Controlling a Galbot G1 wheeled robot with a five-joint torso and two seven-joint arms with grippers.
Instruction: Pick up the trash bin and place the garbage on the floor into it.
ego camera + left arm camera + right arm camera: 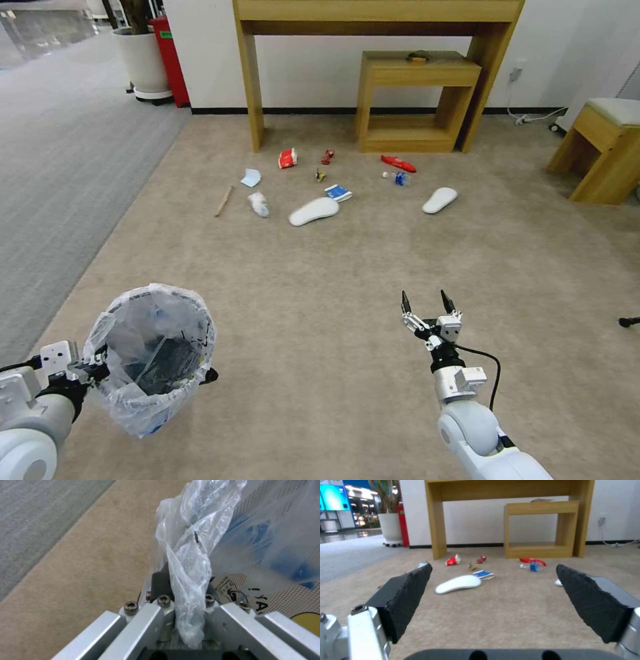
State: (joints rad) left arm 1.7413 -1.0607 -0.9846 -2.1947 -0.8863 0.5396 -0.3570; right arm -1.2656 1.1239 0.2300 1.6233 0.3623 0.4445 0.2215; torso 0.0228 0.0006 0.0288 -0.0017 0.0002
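Both grippers ride low at the near edge, bin gripped on the left, litter well ahead.

Left gripper (93, 370) pinches the rim and the bunched clear liner of the trash bin (157, 357), which hangs at the robot's left above the floor (320, 373); the right gripper (427, 308) hovers to the right with its fingers spread wide, holding nothing. Between them and the garbage lies a broad stretch of bare beige carpet — room on every side. Well ahead, the litter spreads in a loose band: a stick (224, 200) nearest the grey carpet (60, 173) edge, crumpled paper (259, 204), a pale-blue mask (251, 177), a red cup (287, 158), a blue-white carton (338, 193), two slippers (314, 211) — and a red wrapper (398, 163) by a small bottle (398, 178), just before the wooden desk (373, 40).
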